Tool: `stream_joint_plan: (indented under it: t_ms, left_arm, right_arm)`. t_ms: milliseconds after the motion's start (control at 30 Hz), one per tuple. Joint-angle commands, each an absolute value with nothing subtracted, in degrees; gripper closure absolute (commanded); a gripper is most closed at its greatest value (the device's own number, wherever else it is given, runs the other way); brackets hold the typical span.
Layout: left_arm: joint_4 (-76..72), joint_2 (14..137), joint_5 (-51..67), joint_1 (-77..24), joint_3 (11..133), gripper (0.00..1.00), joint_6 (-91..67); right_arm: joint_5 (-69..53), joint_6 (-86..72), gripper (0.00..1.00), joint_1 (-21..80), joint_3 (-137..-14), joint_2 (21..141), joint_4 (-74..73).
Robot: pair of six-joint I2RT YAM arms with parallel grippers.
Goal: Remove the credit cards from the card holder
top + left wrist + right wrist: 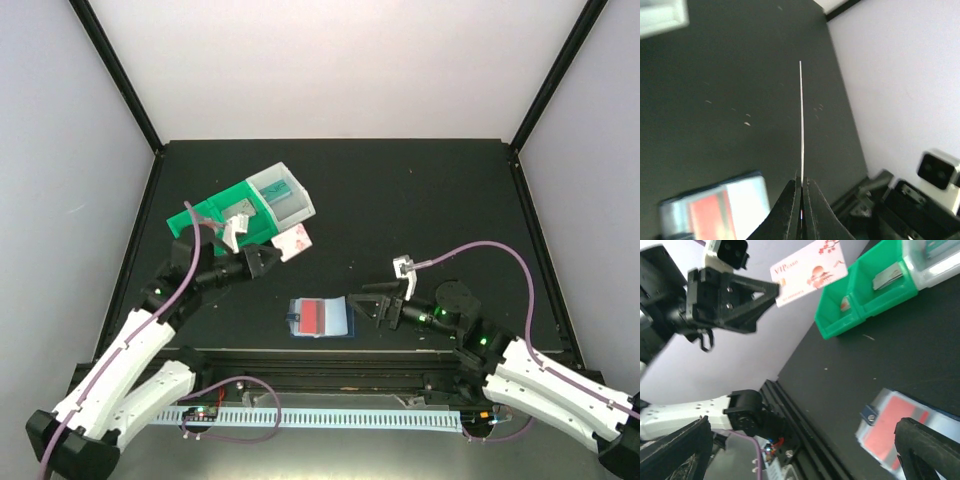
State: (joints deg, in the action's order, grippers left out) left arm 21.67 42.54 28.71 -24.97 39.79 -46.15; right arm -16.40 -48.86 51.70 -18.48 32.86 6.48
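The card holder (pixel 318 317), a pale-blue sleeve with a red card showing inside, lies flat near the table's front edge. My left gripper (pixel 272 256) is shut on a pale pink credit card (pixel 296 241), held in the air up and left of the holder. From the left wrist this card (pixel 801 120) shows edge-on between the shut fingertips (pixel 790 200), with the holder (pixel 715 210) low on the left. My right gripper (pixel 362 305) stands open just right of the holder, holding nothing. The right wrist view shows the holder (pixel 892 427) and the held card (pixel 810 270).
A green compartment tray (pixel 205 218) with a white end bin (pixel 280 195) stands at the back left, just behind the left gripper; it also shows in the right wrist view (pixel 865 295). A metal rail (pixel 330 415) runs along the front edge.
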Motion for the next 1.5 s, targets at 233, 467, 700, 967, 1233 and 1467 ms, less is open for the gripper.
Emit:
stream_joint_plan:
  t_ms: [233,467,700,967,1233,1467]
  left_arm:
    - [43.2,57.7,30.8,-2.1,55.4,0.98,-28.2]
    - [38.7,66.9,29.1,3.1,56.6,0.98,-29.5]
    - [38.8,79.2,24.4,4.8,65.7,0.98,-31.0]
    - [35.7,84.7,21.7,5.1,68.4,0.98,-35.2]
    - [32.1,90.1,19.5,5.0,67.3,0.98,-37.3]
    - [32.3,94.4,21.8,5.0,71.8,0.98,-36.3]
  right_arm:
    - [-11.2,-41.7,0.00,51.6,-20.3,28.9,-1.7]
    - [-9.9,-41.1,0.00,51.6,-22.9,30.4,-4.0]
    - [-12.1,-40.5,0.00,51.6,-25.4,31.5,-5.2]
    - [-11.5,-38.9,0.00,51.6,-27.1,32.1,-7.3]
    - [-11.7,-40.0,0.00,51.5,-26.9,32.4,-6.3]
    - [-11.6,-39.1,0.00,51.6,-26.3,33.8,-6.7]
